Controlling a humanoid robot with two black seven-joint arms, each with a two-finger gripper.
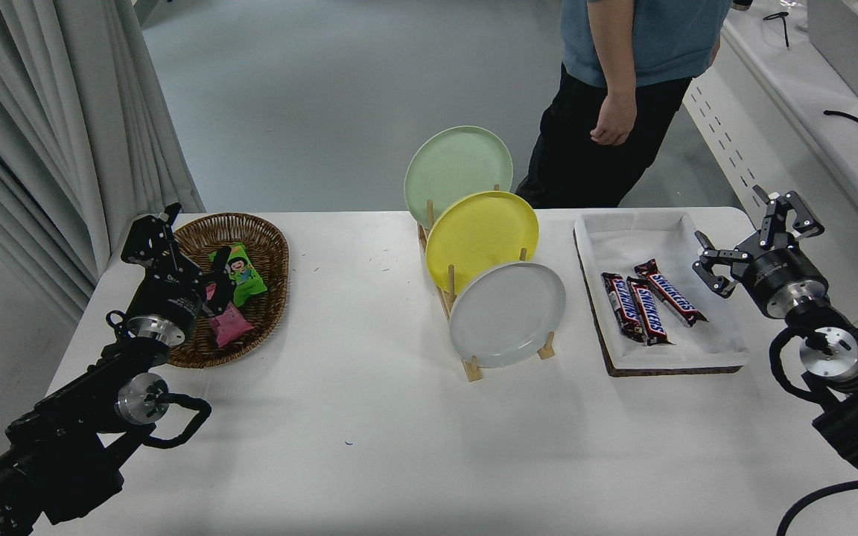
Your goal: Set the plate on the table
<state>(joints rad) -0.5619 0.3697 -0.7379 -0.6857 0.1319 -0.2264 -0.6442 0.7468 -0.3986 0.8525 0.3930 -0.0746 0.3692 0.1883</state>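
Your light grey plate (507, 314) stands tilted in the wooden rack (471, 362) on the table (369, 447); your right gripper (753, 232) hangs released beside the tray (663, 357), holding nothing.

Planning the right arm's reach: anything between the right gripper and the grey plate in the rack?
Yes. The white cloth-lined tray with its candy bars lies between the open right gripper and the round light grey plate, frontmost in the wooden rack.
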